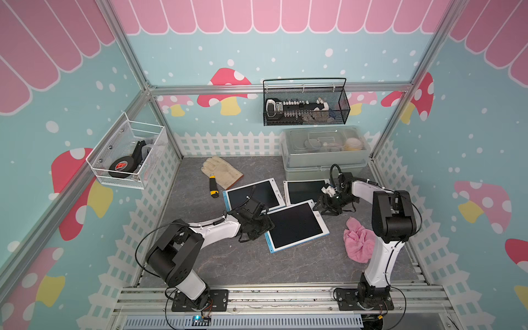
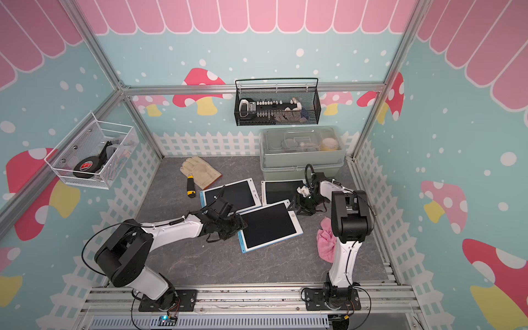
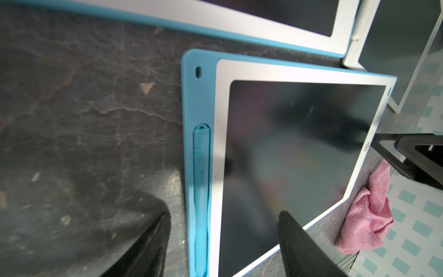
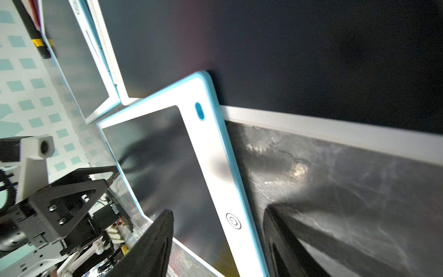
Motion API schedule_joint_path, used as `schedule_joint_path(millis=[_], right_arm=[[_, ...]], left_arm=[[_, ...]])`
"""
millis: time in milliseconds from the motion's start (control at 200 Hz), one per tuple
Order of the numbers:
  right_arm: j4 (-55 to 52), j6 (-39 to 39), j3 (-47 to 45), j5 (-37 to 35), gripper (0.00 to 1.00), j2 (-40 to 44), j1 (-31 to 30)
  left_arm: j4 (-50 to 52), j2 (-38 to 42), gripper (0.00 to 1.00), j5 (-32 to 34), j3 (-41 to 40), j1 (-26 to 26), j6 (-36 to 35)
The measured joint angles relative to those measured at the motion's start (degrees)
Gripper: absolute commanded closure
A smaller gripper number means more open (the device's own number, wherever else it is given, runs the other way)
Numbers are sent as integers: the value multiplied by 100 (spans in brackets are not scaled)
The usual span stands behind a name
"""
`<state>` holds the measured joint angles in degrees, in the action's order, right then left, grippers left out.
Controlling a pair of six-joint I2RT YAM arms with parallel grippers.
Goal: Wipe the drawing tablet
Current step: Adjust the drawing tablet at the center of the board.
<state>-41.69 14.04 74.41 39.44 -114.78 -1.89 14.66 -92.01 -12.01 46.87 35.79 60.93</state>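
On the gray desk (image 1: 228, 257) the near tablet (image 1: 297, 225) lies askew, its far edge close against the far-left tablet (image 1: 254, 194) and the far-right tablet (image 1: 304, 190). The left claw (image 1: 265, 225) is at its left edge and the right claw (image 1: 323, 207) at its far-right corner. A crumpled pink cloth (image 1: 358, 241) lies to its right.

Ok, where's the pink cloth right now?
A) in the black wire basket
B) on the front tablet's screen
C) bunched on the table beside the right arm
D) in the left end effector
C: the pink cloth lies bunched on the table, right next to the right arm.
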Motion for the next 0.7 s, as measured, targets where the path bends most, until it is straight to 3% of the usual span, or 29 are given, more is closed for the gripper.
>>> schedule_joint_path(millis=[220, 445, 700], right_arm=[[164, -205, 146, 634, 42, -297, 24], [391, -422, 138, 946, 62, -437, 109], [820, -369, -267, 1001, 72, -267, 162]], left_arm=[[-120, -50, 30, -13, -35, 72, 114], [-118, -107, 30, 15, -4, 68, 98], [-127, -238, 30, 140, 133, 61, 22]])
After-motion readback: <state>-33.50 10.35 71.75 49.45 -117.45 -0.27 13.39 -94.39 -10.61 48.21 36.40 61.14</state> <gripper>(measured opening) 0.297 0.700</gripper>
